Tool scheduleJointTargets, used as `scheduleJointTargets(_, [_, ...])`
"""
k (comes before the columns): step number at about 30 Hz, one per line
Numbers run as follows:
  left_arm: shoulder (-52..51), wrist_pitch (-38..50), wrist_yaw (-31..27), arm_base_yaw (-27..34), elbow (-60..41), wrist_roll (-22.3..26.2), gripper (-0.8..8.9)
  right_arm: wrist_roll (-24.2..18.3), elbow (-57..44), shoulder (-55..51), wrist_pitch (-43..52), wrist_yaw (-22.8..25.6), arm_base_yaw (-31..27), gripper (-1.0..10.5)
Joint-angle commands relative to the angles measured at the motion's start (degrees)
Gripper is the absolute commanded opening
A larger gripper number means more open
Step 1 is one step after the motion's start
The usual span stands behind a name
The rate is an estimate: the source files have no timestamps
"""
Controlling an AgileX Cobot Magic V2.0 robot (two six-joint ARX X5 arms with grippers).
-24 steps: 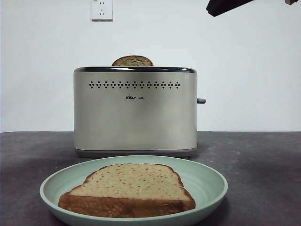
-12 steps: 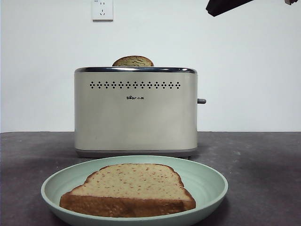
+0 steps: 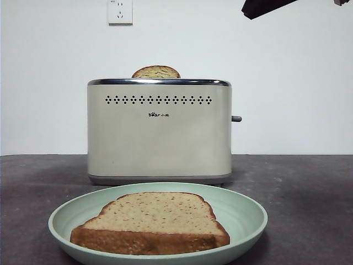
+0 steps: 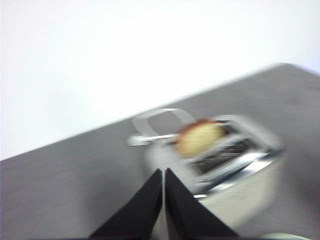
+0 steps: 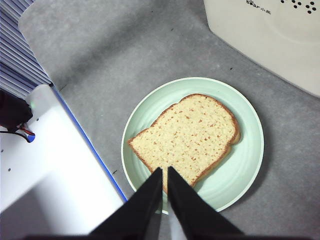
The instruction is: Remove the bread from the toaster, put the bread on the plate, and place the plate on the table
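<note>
The bread (image 3: 151, 221) lies flat on the mint-green plate (image 3: 248, 212), which rests on the dark table (image 3: 309, 187) in front of the cream toaster (image 3: 159, 132). A second slice (image 3: 156, 72) shows only its domed top in the toaster slot. My right gripper (image 5: 165, 172) is shut and empty, high above the plate's (image 5: 250, 165) near rim and the bread (image 5: 187, 137). My left gripper (image 4: 163, 172) is shut and empty, up above the toaster (image 4: 220, 165) and its slice (image 4: 200, 139); that view is blurred. One arm shows as a black tip (image 3: 265, 6) at the top right.
A wall socket (image 3: 119, 11) is on the white wall behind the toaster. The toaster's lever (image 3: 236, 118) sticks out on its right side. A white base with a blue edge (image 5: 55, 165) lies beside the plate in the right wrist view.
</note>
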Motion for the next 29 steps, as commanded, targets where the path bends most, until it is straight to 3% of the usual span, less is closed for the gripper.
scheduleJointTargets(1, [-6.6, 7.9, -5.1, 2.5, -9.4, -1.1, 0.11, -0.4, 0.7, 0.5, 0.5, 0.0, 0.5, 0.0])
scheduleJointTargets(6, [-18.0, 19.5, -6.3, 5.9, -26.9, -5.5, 0.11, -0.4, 0.7, 0.5, 0.6, 0.0, 0.5, 0.0])
scheduleJointTargets(15, [-31.8, 28.7, -9.2, 7.5, -50.8, -7.8, 0.11, -0.4, 0.7, 0.4, 0.5, 0.0, 0.5, 0.0])
scheduleJointTargets(21, [-38.9, 32.2, -14.8, 7.6, -62.2, -10.5, 0.11, -0.4, 0.7, 0.4, 0.5, 0.0, 0.5, 0.0])
scheduleJointTargets(29, [-46.0, 32.2, -19.0, 7.6, -70.4, -12.2, 0.11, -0.4, 0.7, 0.4, 0.6, 0.0, 0.5, 0.0])
